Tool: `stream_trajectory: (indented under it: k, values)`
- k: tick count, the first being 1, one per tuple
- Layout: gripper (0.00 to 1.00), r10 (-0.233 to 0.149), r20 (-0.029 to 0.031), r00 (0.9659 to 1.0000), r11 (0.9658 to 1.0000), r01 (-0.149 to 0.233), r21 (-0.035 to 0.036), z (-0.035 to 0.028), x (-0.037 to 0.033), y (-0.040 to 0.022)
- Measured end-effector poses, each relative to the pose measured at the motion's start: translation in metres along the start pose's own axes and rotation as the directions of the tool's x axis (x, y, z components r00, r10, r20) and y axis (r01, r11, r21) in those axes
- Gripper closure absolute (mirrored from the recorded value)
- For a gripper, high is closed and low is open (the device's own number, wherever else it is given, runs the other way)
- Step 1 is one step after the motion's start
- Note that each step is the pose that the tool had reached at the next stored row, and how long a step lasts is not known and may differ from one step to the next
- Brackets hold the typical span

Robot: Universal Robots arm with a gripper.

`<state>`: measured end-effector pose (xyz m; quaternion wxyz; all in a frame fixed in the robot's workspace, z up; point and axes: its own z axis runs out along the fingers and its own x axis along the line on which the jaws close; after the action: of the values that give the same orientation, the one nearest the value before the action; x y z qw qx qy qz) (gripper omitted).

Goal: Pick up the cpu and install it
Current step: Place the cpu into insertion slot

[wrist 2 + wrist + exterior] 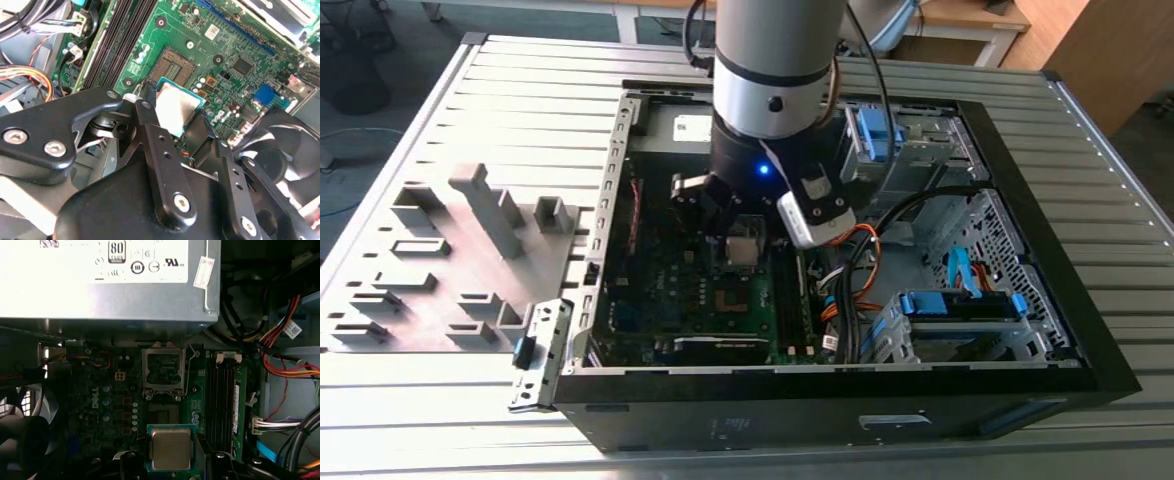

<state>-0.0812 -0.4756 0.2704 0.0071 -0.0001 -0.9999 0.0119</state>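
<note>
Nearest in the exterior view is the dark front wall of one open black metal computer case (pixel 854 425), which lies on a ribbed grey metal surface (pixel 427 430). On the exterior view's left of the case rests one grey plastic fixture tray (pixel 440 270) with upright blocks. One silver-and-black robot arm (pixel 774 70) reaches down into the case, with its black claw (pixel 742 235) low over the one green motherboard (pixel 720 300). On the exterior view's right sit a blue plastic drive bracket (pixel 961 300) and a second blue bracket (pixel 874 125). In the second wrist view the claw's black metal fingers (pixel 155 145) are closed on one small flat square cpu (pixel 176 107), clamping it at two opposite edges. The chip has a plain silver-grey metal lid on a thin teal-green rim and hangs just beside the one open square cpu socket (pixel 175 65), not seated in it. One round black cooling fan (pixel 280 165) is near. In the first wrist view the same single cpu (pixel 171 449) is held facing lid-up, close to the bare socket (pixel 162 412). The socket's metal load plate (pixel 163 367) stands flipped open, beneath one silver-grey power supply box (pixel 110 295). Long dark memory slots (pixel 220 400) run alongside; I cannot count them surely.
</note>
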Motion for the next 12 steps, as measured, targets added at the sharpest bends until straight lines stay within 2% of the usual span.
stream_trajectory:
  k: [12]
  values:
    - [0.53,0.001,0.0000,1.0000,1.0000,-0.001,-0.0001,0.0219,-0.0004,-0.0015]
